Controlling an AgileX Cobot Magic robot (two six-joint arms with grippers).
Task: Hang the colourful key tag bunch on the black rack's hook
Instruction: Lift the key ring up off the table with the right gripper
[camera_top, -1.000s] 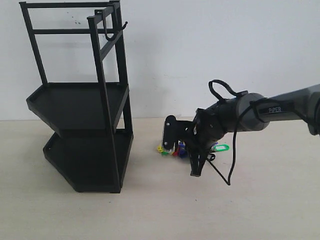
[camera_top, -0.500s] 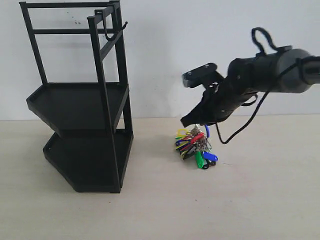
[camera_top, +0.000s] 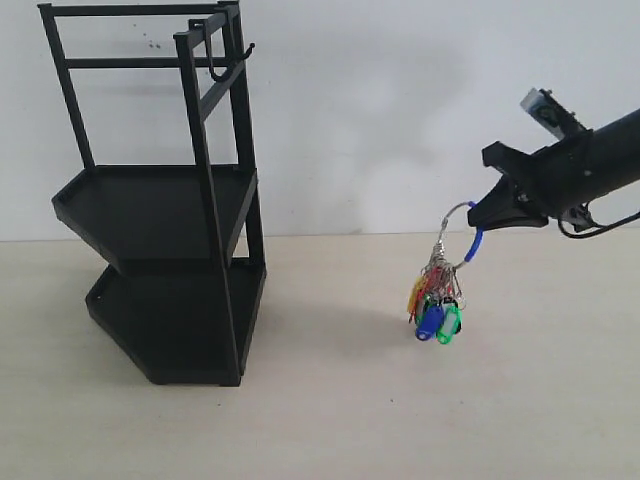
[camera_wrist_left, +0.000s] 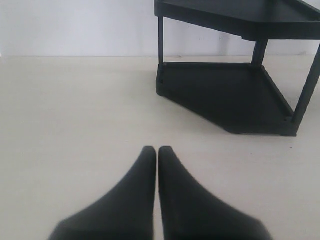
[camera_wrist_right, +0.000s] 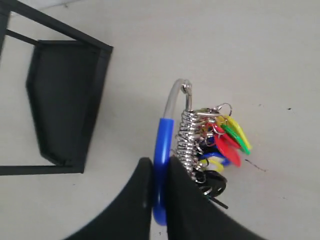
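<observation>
The colourful key tag bunch (camera_top: 437, 305) hangs in the air right of the black rack (camera_top: 160, 200), its tags dangling just above the table. My right gripper (camera_top: 484, 222) is shut on the bunch's blue loop (camera_wrist_right: 161, 150), with red, yellow and green tags (camera_wrist_right: 227, 137) hanging beside the silver rings. The hook (camera_top: 222, 60) sits at the rack's top bar, far left of and above the bunch. My left gripper (camera_wrist_left: 157, 150) is shut with nothing in it, low over the table in front of the rack's lower shelf (camera_wrist_left: 225, 95). It does not show in the exterior view.
The pale table (camera_top: 400, 420) stretches between rack and bunch, with a white wall (camera_top: 400, 100) behind. The rack's two tray shelves (camera_top: 150, 205) jut toward the front left. In the right wrist view the rack's lower tray (camera_wrist_right: 62, 100) lies off to one side.
My right arm has lifted and swung right, carrying the bunch up off the table. The tags now hang freely from the blue loop instead of resting in a heap.
</observation>
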